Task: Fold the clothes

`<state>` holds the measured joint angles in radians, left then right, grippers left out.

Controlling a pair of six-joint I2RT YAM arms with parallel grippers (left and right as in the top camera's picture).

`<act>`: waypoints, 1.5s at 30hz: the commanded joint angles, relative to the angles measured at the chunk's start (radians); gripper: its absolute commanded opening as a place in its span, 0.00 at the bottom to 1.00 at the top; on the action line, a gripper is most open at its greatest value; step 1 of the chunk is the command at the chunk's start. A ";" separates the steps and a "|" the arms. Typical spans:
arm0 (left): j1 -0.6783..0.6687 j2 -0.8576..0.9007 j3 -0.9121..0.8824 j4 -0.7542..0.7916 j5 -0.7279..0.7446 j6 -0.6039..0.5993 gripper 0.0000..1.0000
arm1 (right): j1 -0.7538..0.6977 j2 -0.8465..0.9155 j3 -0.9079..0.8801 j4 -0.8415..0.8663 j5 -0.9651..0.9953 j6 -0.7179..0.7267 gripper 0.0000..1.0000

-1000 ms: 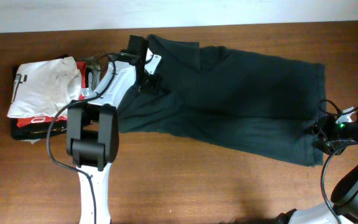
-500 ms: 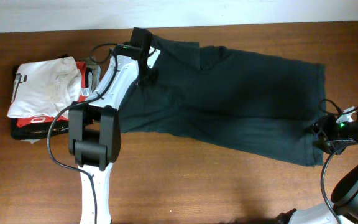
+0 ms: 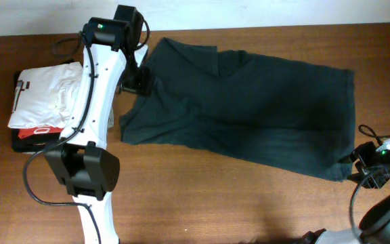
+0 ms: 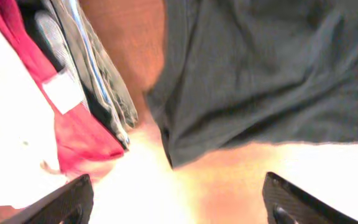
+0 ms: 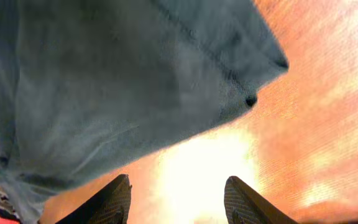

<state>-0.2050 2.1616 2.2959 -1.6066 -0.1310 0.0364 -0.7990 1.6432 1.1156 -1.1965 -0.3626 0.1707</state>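
The large charcoal-green, near-black T-shirt of thin soft fabric [image 3: 249,108] lies spread flat on the brown wooden counter [image 3: 202,203]. The left jaws stand wide apart with nothing between them. One corner of the shirt lies just ahead of their gap. Ahead and to their left is a stack with a white folded garment [image 3: 46,95] above a red-orange folded garment [image 4: 79,134]. The right jaws are parted and empty too, with another corner of the shirt just ahead of them, not between them.
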 commanded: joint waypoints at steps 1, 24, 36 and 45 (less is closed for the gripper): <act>0.008 -0.042 0.003 -0.082 0.006 -0.045 0.81 | 0.000 -0.186 -0.116 0.022 0.009 -0.005 0.56; 0.001 -0.031 -0.397 0.562 0.169 0.142 0.98 | 0.190 -0.172 -0.015 0.284 -0.174 0.048 0.70; 0.087 -0.037 -0.695 0.310 0.284 -0.092 0.89 | 0.097 0.113 -0.051 0.131 0.057 0.066 0.89; 0.103 -0.035 -0.753 0.428 0.089 -0.119 0.25 | 0.096 0.116 -0.138 0.259 0.139 0.108 0.89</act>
<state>-0.1085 2.1227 1.5681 -1.1843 -0.0002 -0.0765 -0.7017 1.7554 1.0164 -0.9653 -0.2882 0.2363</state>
